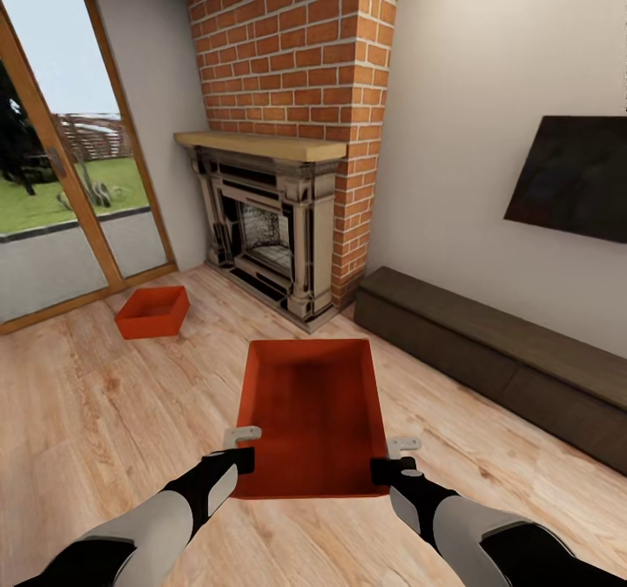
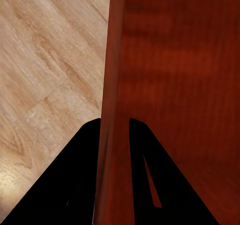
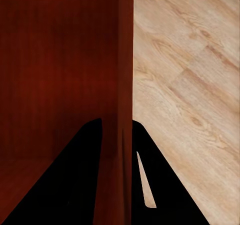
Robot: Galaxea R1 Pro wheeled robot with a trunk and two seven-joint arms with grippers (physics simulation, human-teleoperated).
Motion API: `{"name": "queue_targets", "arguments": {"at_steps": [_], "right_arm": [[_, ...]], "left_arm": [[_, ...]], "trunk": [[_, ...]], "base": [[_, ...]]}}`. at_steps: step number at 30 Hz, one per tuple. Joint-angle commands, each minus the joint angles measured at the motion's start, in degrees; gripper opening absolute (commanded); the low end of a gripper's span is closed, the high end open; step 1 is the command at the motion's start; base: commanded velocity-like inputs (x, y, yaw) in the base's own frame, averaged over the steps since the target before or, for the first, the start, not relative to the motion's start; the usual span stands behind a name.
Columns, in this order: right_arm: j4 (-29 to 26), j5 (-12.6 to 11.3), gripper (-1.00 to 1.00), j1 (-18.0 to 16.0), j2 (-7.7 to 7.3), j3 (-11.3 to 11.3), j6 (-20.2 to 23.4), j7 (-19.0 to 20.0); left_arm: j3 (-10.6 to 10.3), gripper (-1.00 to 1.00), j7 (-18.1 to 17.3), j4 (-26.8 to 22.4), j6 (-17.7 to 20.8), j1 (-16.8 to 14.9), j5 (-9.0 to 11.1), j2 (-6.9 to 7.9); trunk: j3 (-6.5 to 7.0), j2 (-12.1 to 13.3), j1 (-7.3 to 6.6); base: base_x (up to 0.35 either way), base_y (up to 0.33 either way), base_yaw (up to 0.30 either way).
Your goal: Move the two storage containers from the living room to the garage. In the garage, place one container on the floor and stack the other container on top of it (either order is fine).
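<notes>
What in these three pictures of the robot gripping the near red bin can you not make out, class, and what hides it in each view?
- Head view: the near container hides the floor beneath it, so lifted or resting cannot be told.
- Head view: the far container's inside bottom is too small to check.
- Left wrist view: the left gripper straddles the wall; its dark fingers hide the contact.
- Right wrist view: the same for the right gripper.
- Head view: the TV is cut by the edge.
</notes>
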Motion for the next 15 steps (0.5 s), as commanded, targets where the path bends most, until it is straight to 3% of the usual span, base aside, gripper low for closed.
{"name": "queue_targets", "arguments": {"at_steps": [1,15], "right_arm": [[0.35,-1.49,-1.00,-0.04,0.00,-0.05,-0.36,-4.51],[0.35,-1.49,-1.00,-0.04,-0.14,-0.05,-0.36,-4.51]], "left_arm": [[0.34,-1.00,2.62,-0.34,0.17,-0.04,-0.88,0.26],[0.36,-1.00,2.62,-0.26,0.17,-0.06,-0.88,0.26]], "trunk": [[-0.02,-0.12,0.04],[1.27,-0.12,0.04]], "base": [[0.000,0.000,0.000],[0.000,0.000,0.000]]}}
